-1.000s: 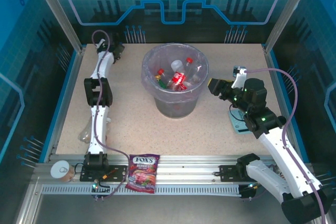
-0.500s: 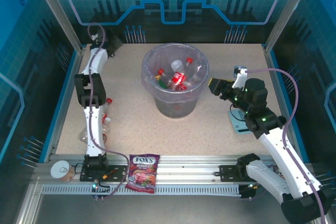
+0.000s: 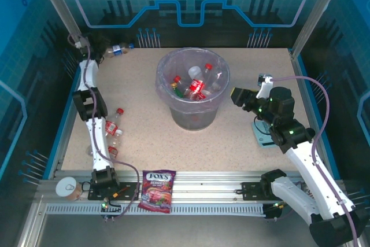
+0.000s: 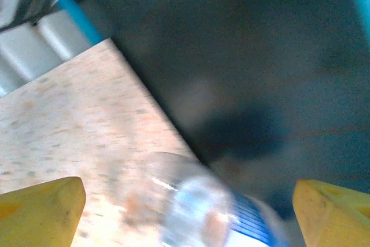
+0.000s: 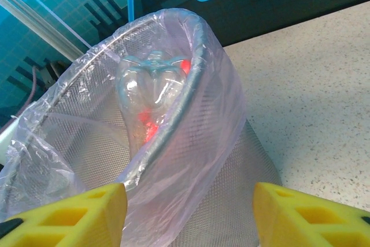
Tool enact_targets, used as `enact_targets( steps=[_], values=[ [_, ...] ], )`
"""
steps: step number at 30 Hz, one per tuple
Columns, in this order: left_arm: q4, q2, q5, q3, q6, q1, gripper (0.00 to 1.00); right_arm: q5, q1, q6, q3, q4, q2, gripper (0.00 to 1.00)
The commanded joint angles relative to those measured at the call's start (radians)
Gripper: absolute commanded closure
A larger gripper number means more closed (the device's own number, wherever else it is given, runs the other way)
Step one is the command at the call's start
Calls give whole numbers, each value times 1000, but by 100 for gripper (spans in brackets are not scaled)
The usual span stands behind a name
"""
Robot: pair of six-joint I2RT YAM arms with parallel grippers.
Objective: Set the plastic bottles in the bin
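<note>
The left tool (image 4: 188,215), at the upper left of the overhead frame, is wide open and holds nothing; a blurred blue-labelled bottle (image 4: 228,218) lies between its fingers at the tabletop (image 4: 69,120) edge. The right tool (image 5: 188,215), parted and empty, faces the bin (image 5: 231,154) at centre, which holds several bottles (image 3: 196,87). Two red-labelled bottles (image 3: 114,126) lie at left.

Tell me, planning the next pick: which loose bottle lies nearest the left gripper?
The blue-labelled bottle in the far-left corner; the red-labelled bottles lie beside the arm.
</note>
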Motion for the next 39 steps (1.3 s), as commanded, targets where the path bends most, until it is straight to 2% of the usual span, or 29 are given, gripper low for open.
enact_targets(
  steps=[1, 6, 14, 22, 29, 32, 35, 37, 39],
  values=[
    [32, 58, 39, 46, -104, -6, 9, 58, 20, 3, 76, -50, -22, 40],
    [10, 83, 65, 44, -124, -4, 11, 92, 36, -2, 94, -67, -30, 40],
    [-41, 96, 155, 27, -82, -37, 14, 91, 54, 0, 99, -50, -9, 40],
    [-51, -25, 200, -53, 37, -115, 17, 103, 57, -14, 84, -46, -12, 40],
    [-69, -189, 260, -229, 168, -184, 19, 105, 46, -38, 74, -68, -36, 40],
    [-36, -337, 343, -441, 207, -212, 19, 106, 31, -42, 62, -73, -55, 40],
    [195, -562, 356, -806, 240, -251, 20, 86, 6, -41, 54, -73, -71, 40],
    [227, -659, 346, -911, 294, -262, 22, 68, -11, -39, 54, -77, -77, 40],
    [191, -717, 345, -943, 348, -258, 24, 58, -25, -39, 54, -83, -86, 40]
  ],
)
